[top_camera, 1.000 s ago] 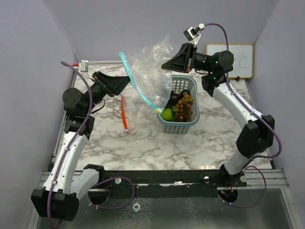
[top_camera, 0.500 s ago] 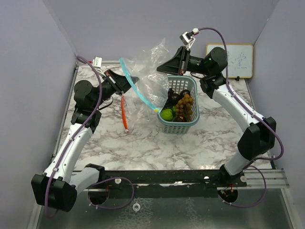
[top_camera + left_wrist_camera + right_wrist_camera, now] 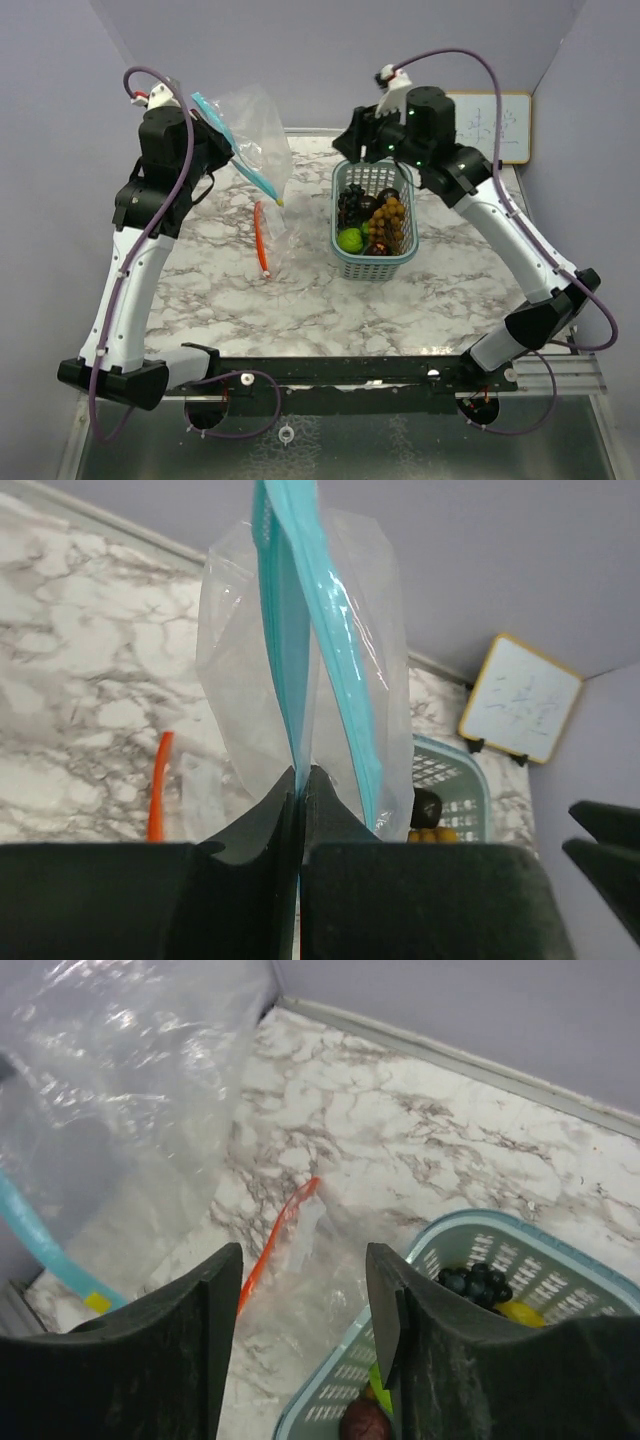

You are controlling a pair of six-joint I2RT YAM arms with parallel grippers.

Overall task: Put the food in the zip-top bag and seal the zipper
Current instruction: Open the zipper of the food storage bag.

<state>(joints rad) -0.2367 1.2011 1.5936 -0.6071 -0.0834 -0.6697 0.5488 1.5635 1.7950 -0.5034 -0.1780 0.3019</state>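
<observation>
- Marbled table [image 3: 300,310]: the basket and a spare flat bag were borne on it.
- Zip-top bag [image 3: 255,125]: it was hung clear of the table at the far left, carried away from the basket over which it had been spread a second earlier. Nothing was seen inside it.
- Teal mesh basket [image 3: 375,268]: it was left uncovered below the right arm.
- Left gripper [image 3: 300,780]: its jaws, parted a second before, were pressed shut on the bag's teal zipper [image 3: 300,600].
- Right gripper [image 3: 303,1260]: the bag had been let go; the jaws were parted around nothing, above the basket's rim.
- Food [image 3: 385,222]: all of it was kept in the basket, including the green fruit [image 3: 349,240] and grape bunch [image 3: 478,1282].
- Reading: the bag was handed to the left arm, so the right was probably freed for picking; filling was not yet begun.
</observation>
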